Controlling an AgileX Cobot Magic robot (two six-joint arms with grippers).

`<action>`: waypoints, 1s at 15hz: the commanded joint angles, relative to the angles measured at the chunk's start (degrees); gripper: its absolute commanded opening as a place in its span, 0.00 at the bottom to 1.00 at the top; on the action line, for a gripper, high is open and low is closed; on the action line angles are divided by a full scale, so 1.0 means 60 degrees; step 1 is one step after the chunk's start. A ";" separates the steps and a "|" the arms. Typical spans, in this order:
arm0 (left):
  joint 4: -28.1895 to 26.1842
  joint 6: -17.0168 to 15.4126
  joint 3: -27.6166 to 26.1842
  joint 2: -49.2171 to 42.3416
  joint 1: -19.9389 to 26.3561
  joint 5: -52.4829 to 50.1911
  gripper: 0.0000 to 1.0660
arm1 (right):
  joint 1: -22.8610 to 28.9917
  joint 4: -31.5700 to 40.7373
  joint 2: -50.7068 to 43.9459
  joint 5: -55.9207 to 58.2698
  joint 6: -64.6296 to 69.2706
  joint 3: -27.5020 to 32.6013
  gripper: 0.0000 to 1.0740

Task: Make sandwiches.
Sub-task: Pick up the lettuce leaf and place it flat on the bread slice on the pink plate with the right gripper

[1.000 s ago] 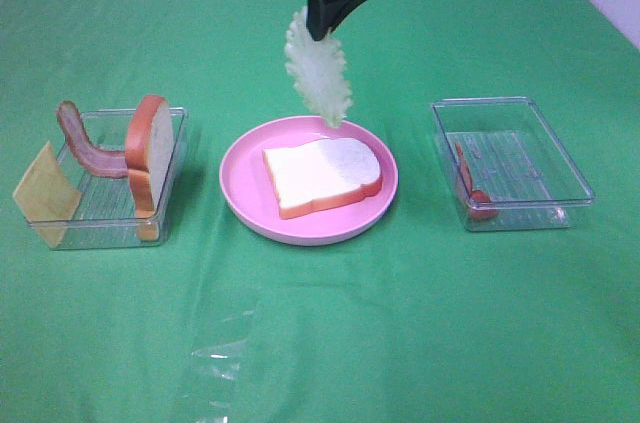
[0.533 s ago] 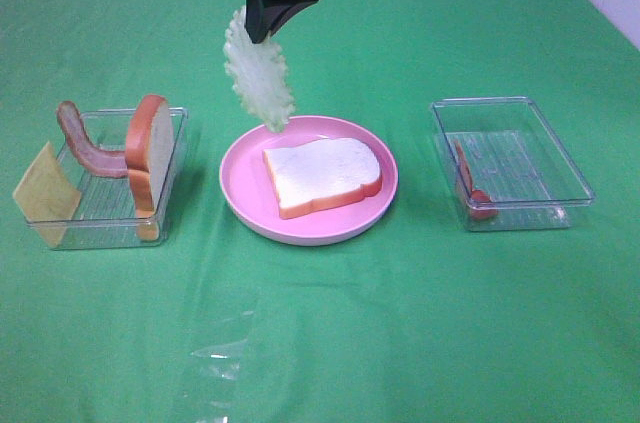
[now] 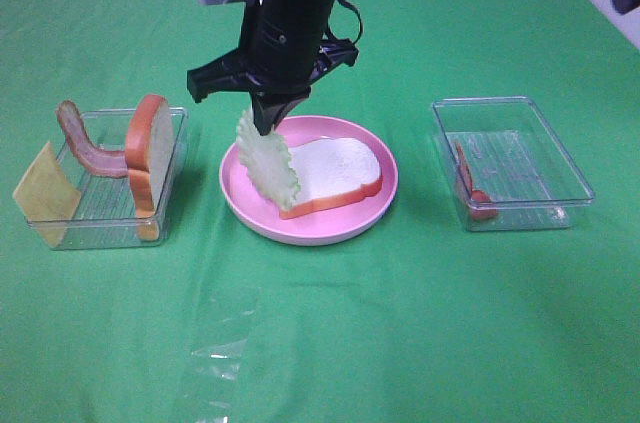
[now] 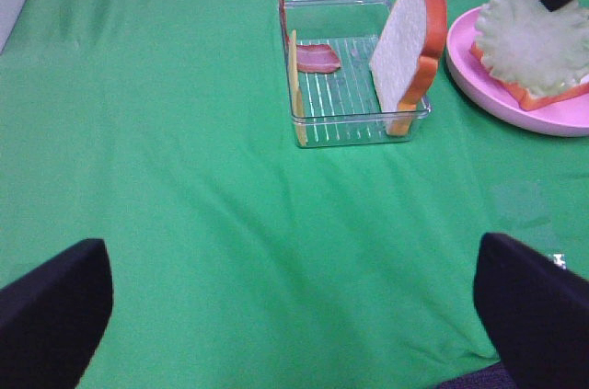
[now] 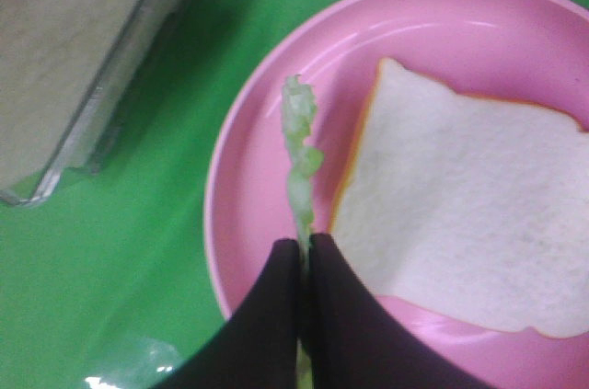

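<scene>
My right gripper [image 3: 268,115] reaches across the middle and is shut on a pale green lettuce leaf [image 3: 268,158]. The leaf hangs on edge over the left part of the round pink plate [image 3: 310,233], its lower end beside the white bread slice [image 3: 335,171] lying there. In the right wrist view the fingers [image 5: 276,306] pinch the leaf [image 5: 299,164] next to the bread's [image 5: 469,223] left edge. My left gripper [image 4: 294,311] is open and empty, high over the cloth, well short of the left tray [image 4: 354,127].
The left clear tray [image 3: 100,218] holds an upright bread slice [image 3: 150,148], a bacon strip [image 3: 85,143] and a yellow cheese square [image 3: 45,195]. The right clear tray [image 3: 560,168] holds red tomato slices [image 3: 470,183]. A scrap of clear film [image 3: 220,348] lies on the green cloth at the front.
My right gripper has carried the lettuce leftward and down, from high behind the plate to just above the plate's left side. Nothing else has moved.
</scene>
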 commanded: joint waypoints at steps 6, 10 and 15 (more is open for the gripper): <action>-0.0010 -0.0038 0.0048 0.0000 -0.0048 -0.0048 0.94 | 0.0000 -0.3151 0.0821 -0.0010 0.1623 0.0010 0.00; -0.0010 -0.0038 0.0048 0.0000 -0.0048 -0.0048 0.94 | 0.0000 -0.3610 0.0821 -0.0048 0.1547 0.0010 0.00; -0.0010 -0.0038 0.0048 0.0000 -0.0048 -0.0048 0.94 | 0.0000 -0.3533 0.0821 0.0010 0.1518 0.0010 0.20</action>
